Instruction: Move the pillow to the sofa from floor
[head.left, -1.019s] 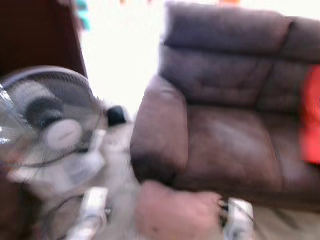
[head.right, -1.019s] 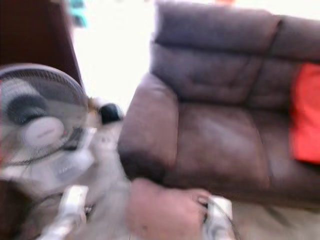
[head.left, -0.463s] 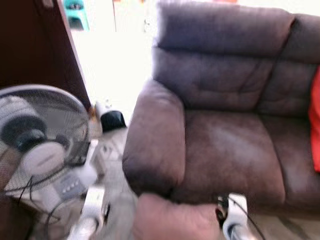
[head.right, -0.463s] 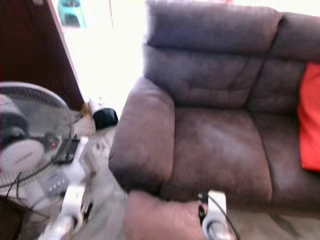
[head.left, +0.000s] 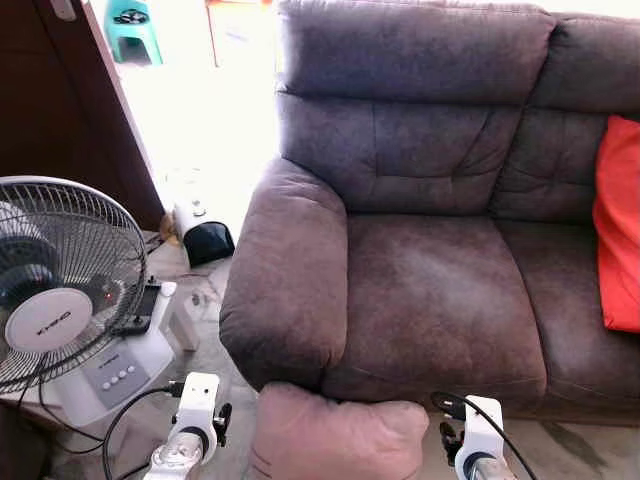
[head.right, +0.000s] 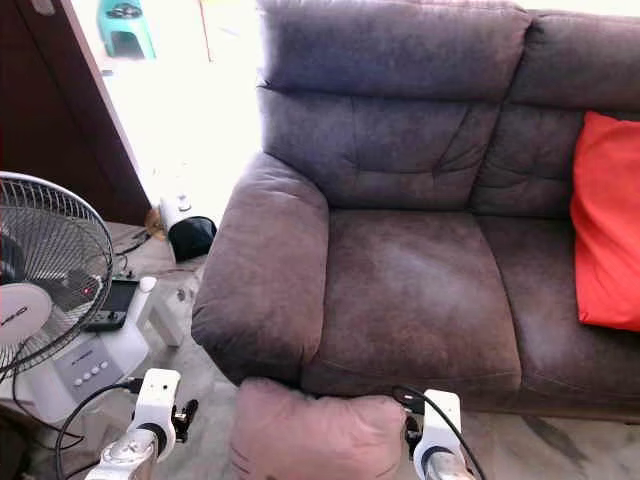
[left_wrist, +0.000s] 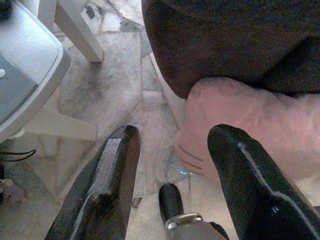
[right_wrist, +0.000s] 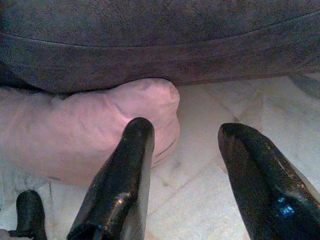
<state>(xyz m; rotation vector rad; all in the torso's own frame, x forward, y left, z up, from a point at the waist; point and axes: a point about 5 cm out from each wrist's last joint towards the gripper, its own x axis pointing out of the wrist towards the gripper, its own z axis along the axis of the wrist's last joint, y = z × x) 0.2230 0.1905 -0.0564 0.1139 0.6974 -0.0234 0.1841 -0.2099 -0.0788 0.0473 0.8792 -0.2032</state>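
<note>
A pink pillow (head.left: 335, 440) sits low between my two arms, right against the front of the brown sofa (head.left: 430, 290) below its left armrest. Over the marble floor my left gripper (left_wrist: 175, 137) is open, and the pillow (left_wrist: 250, 130) lies just outside one finger (left_wrist: 240, 170). My right gripper (right_wrist: 187, 130) is open too, with the pillow's corner (right_wrist: 85, 125) beside and behind one finger (right_wrist: 125, 175). Neither pair of fingers closes on the pillow. The pillow rests on the floor.
A standing fan (head.left: 60, 290) with its base and cables is close at my left. A small black and white appliance (head.left: 200, 232) stands by the sofa's armrest. A red cushion (head.left: 620, 225) lies on the right seat. A dark wooden door (head.left: 50, 100) is at the far left.
The camera has swung and steadied, so the sofa and fan sit further left in the picture and sharper. The pillow stays between my two arms.
</note>
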